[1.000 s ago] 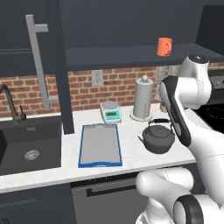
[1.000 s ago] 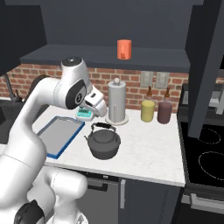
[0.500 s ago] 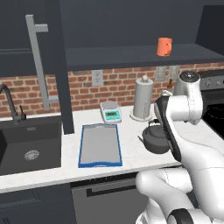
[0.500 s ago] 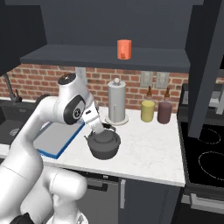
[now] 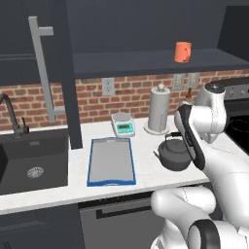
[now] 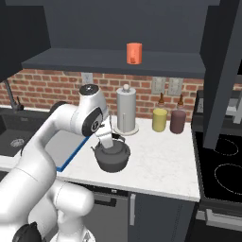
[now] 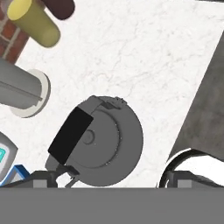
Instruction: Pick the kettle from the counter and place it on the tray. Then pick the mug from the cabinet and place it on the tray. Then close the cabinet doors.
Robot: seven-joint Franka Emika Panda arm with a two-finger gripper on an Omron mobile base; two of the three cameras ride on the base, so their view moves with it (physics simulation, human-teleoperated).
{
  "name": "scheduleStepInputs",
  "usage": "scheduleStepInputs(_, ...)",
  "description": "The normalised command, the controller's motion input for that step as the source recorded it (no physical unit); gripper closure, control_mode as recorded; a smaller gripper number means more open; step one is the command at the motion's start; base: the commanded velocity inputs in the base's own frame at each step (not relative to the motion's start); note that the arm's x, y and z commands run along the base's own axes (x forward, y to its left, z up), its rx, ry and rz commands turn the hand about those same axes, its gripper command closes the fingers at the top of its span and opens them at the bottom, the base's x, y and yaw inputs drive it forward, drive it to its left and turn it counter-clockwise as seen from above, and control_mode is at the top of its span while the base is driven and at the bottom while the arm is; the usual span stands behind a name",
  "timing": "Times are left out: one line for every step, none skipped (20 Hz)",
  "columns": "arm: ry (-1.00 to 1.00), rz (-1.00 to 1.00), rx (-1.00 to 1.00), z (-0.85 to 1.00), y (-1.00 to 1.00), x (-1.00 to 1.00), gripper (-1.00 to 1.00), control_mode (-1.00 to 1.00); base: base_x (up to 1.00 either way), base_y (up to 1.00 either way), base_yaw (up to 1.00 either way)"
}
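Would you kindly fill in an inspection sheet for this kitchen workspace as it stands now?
Surface: white speckled counter, black sink set in it.
Job's things: kettle on the counter, right of the tray; tray bare; orange mug on the cabinet shelf; cabinet door open.
Clutter: paper-towel cylinder, yellow jar, dark red jar, scale.
Grippers: gripper directly over the kettle; fingers' state unclear.
Cables: nothing seen.
Surroundings: brick wall, stove.

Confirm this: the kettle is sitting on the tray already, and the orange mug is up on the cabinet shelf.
Not quite. The kettle sits on the counter, beside the tray, which holds nothing; the left base view shows this. The mug is indeed on the cabinet shelf.
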Motion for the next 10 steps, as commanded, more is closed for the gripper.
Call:
scheduleStepInputs(0.01, 0.00, 0.06, -0.17, 0.03, 0.24, -1.00, -1.00, 0.00, 0.00, 0.00)
scheduleStepInputs(0.00, 0.00, 0.05, -0.19, 0.03, 0.23, -1.00, -1.00, 0.00, 0.00, 0.00)
scheduleStepInputs(0.00, 0.00, 0.03, -0.21, 0.04, 0.21, -1.00, -1.00, 0.00, 0.00, 0.00)
scheduleStepInputs(0.00, 0.00, 0.00, -0.22, 0.07, 0.20, -1.00, -1.00, 0.00, 0.00, 0.00)
scheduleStepInputs(0.01, 0.00, 0.00, -0.25, 0.08, 0.21, -1.00, -1.00, 0.00, 0.00, 0.00)
scheduleStepInputs(0.06, 0.00, 0.00, -0.30, 0.11, 0.24, -1.00, -1.00, 0.00, 0.00, 0.00)
scheduleStepInputs(0.10, 0.00, 0.00, -0.33, 0.12, 0.28, -1.00, -1.00, 0.00, 0.00, 0.00)
scheduleStepInputs(0.11, 0.00, 0.00, -0.33, 0.09, 0.31, -1.00, -1.00, 0.00, 0.00, 0.00)
scheduleStepInputs(0.03, 0.00, 0.00, -0.26, 0.06, 0.31, -1.00, -1.00, 0.00, 0.00, 0.00)
scheduleStepInputs(0.02, 0.00, 0.00, -0.24, 0.06, 0.30, -1.00, -1.00, 0.00, 0.00, 0.00)
